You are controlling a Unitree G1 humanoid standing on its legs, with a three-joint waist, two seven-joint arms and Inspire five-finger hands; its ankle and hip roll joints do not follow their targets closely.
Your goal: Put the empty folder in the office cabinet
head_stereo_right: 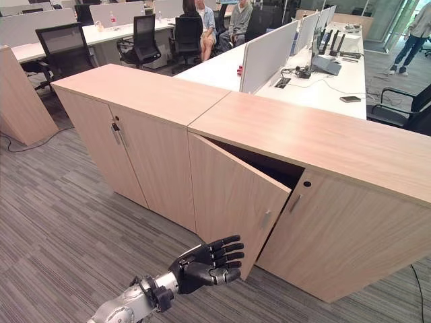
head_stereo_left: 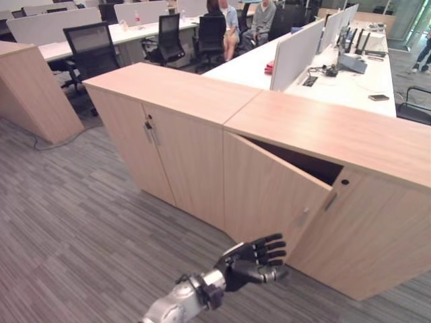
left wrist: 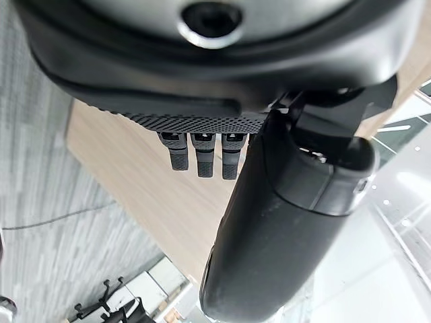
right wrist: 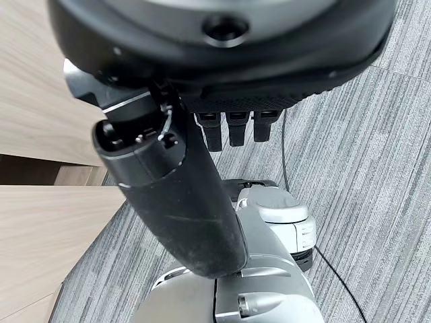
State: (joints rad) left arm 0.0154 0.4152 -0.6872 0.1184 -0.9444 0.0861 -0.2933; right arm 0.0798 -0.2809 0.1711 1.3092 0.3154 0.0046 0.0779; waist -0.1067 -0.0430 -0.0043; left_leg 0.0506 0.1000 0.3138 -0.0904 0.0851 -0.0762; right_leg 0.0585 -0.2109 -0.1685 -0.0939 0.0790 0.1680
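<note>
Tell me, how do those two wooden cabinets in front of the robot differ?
The right cabinet has its left door swung ajar, showing a dark inside; the left cabinet has both doors shut. The robot's left hand reaches near the right cabinet's door, not the left cabinet. Both share light wood.

Cabinet (head_stereo_right: 283,202) interior dark behind the half-open door (head_stereo_right: 232,195)

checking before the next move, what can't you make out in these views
- Inside of the cabinet: dark behind its half-open door, eye views.
- The folder: cannot place it; left hand near the door holds nothing.
</note>
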